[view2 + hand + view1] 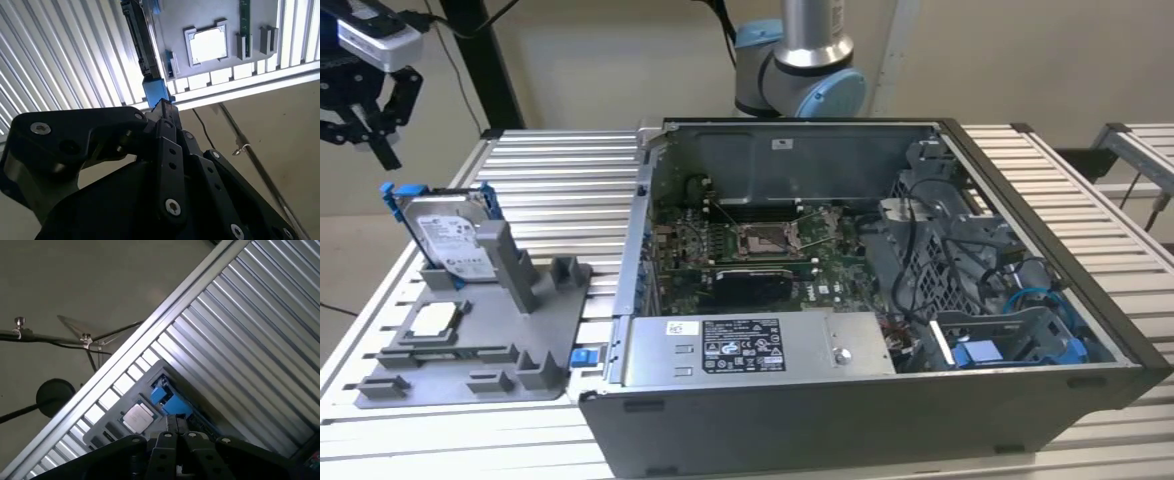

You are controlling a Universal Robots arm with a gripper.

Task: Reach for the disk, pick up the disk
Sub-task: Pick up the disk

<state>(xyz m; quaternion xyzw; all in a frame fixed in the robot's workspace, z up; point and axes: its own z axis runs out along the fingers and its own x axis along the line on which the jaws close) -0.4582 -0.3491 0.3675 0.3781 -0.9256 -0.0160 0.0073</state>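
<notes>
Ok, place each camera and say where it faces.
Exterior view: off the arm, looking down at the computer case and disk; arm and gripper show.
Second wrist view: on the wrist, looking past the shut gripper at the disk.
First wrist view: likewise, toward table edge and floor.
Both wrist views share disk and chip.

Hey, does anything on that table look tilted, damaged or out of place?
Nothing damaged or spilled. The silver hard drive with blue rails stands on edge, leaning back in the grey plastic fixture, which looks deliberate. The black gripper hangs above it.
</notes>
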